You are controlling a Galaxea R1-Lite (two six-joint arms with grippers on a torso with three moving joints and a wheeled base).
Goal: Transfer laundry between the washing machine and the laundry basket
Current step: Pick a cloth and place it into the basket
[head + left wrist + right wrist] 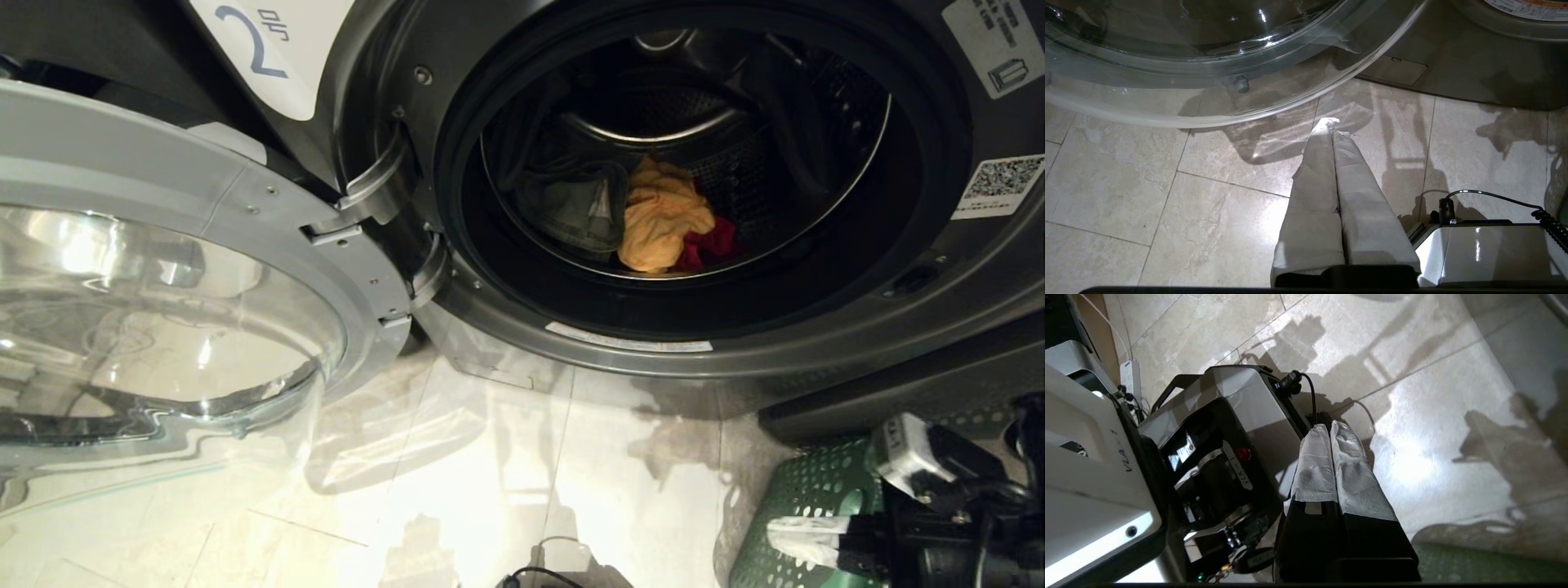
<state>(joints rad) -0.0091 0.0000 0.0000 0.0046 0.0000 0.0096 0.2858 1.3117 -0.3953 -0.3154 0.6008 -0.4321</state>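
Inside the dark grey front-loading washing machine (816,351) with its round door swung open lies the laundry: a soft yellow-orange cloth (661,216) in a crumpled heap, a red cloth (712,245) touching it, and grey-green denim jeans (575,208) on its other side. They look light and floppy, though the jeans are likely heavier, so pinching a raised fold on top of the yellow heap seems easiest. The right gripper (1331,430) is closed and empty above the green plastic laundry basket with round holes (804,490), and the left gripper (1331,126) is closed and empty over the floor.
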